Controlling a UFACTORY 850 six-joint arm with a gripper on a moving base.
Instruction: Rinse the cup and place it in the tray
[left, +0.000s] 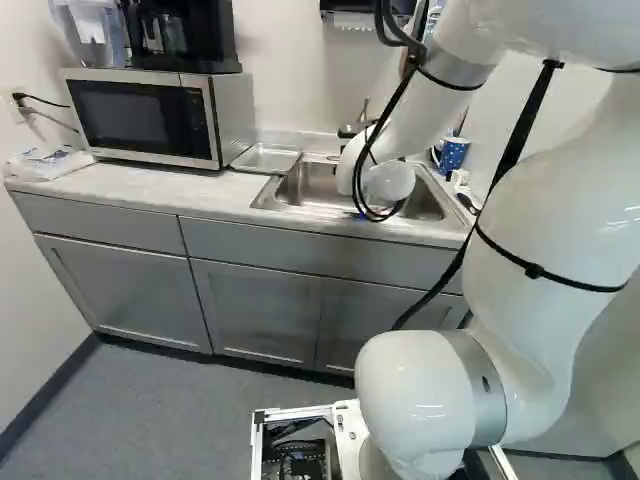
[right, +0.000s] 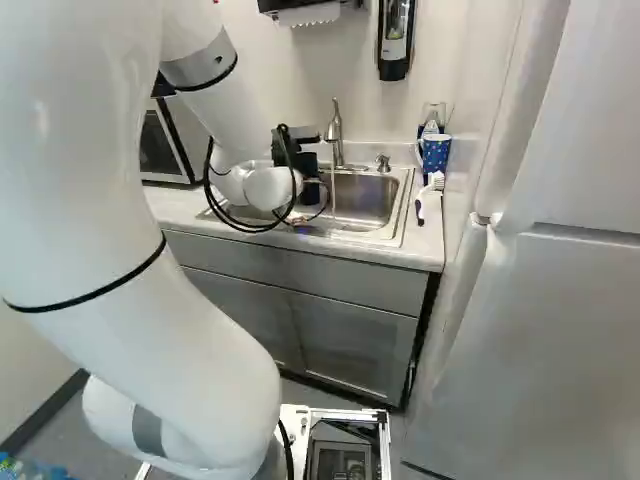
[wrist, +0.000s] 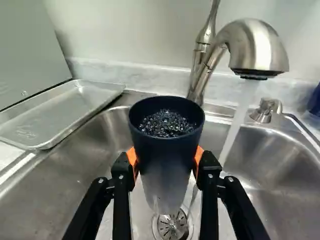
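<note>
With the gripper (wrist: 165, 159) clasping the dark cup (wrist: 166, 147) upright beside the faucet's (wrist: 257, 47) stream (wrist: 238, 122), rinsing well likely means tipping it slowly below the faucet, clear of its spout, and draining it fully before reaching the tray (wrist: 55, 114) to the faucet's side.

The bent arm (left: 545, 200) reaches forward, end effector (right: 294, 158) gripping.

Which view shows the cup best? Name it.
The wrist view: the cup stands large in the claw, rim and inside visible. The right base view shows it small, hard to tell from the claw; in the left, the arm hides it.
</note>
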